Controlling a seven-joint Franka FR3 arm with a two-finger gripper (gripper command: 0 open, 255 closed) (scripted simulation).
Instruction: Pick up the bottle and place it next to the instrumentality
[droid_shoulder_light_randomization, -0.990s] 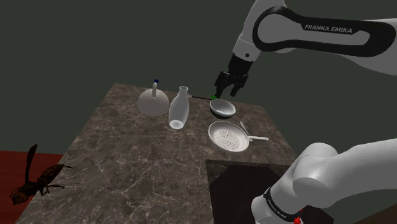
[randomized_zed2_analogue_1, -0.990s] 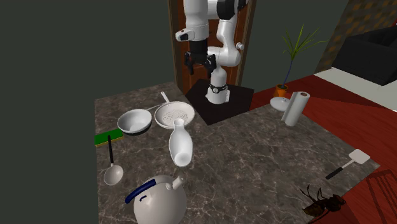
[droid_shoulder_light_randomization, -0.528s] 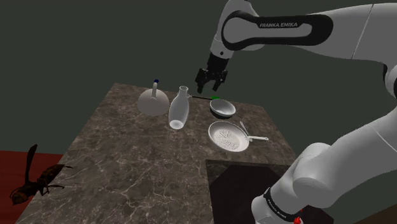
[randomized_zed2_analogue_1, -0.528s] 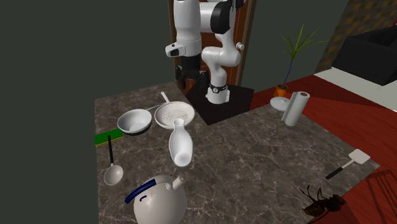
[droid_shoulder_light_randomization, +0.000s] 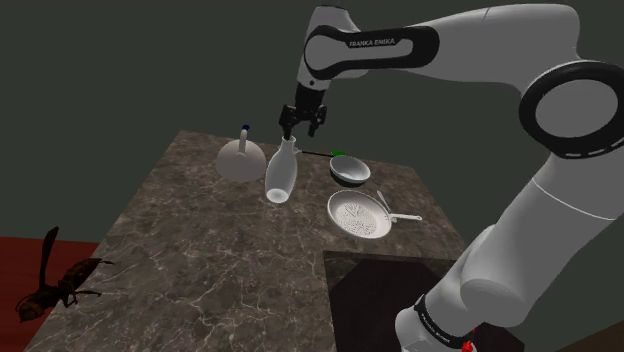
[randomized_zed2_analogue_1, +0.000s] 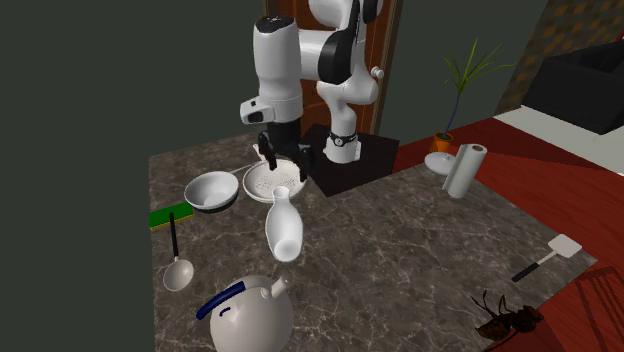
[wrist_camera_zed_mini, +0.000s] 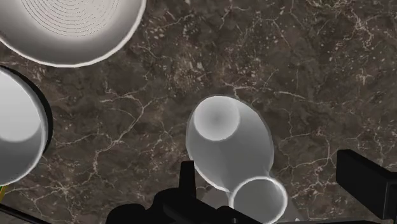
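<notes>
The hand (droid_shoulder_light_randomization: 300, 122) has slid over from above the pan (droid_shoulder_light_randomization: 350, 168) and now hangs right over the top of the bottle (droid_shoulder_light_randomization: 282, 172). Its two fingers stand apart and hold nothing. In the wrist view the bottle's mouth sits between them, and they do not touch it.

So the job has only begun. The hand looks lined up. It must go down, close on the neck, lift the bottle and carry it. None of that is done yet. The bottle stands upright on the table (droid_shoulder_light_randomization: 200, 260), between the kettle (droid_shoulder_light_randomization: 240, 160) and the pan, near both but touching neither.

Room is tight there. The kettle is close on one side and the pan on the other, with the bowl (droid_shoulder_light_randomization: 358, 215) just past the pan. The table's far edge is close behind the bottle. Toward the shoulder view's bottom left the table is wide and bare, with lots of space to move. I cannot tell which thing the bottle should go next to.
</notes>
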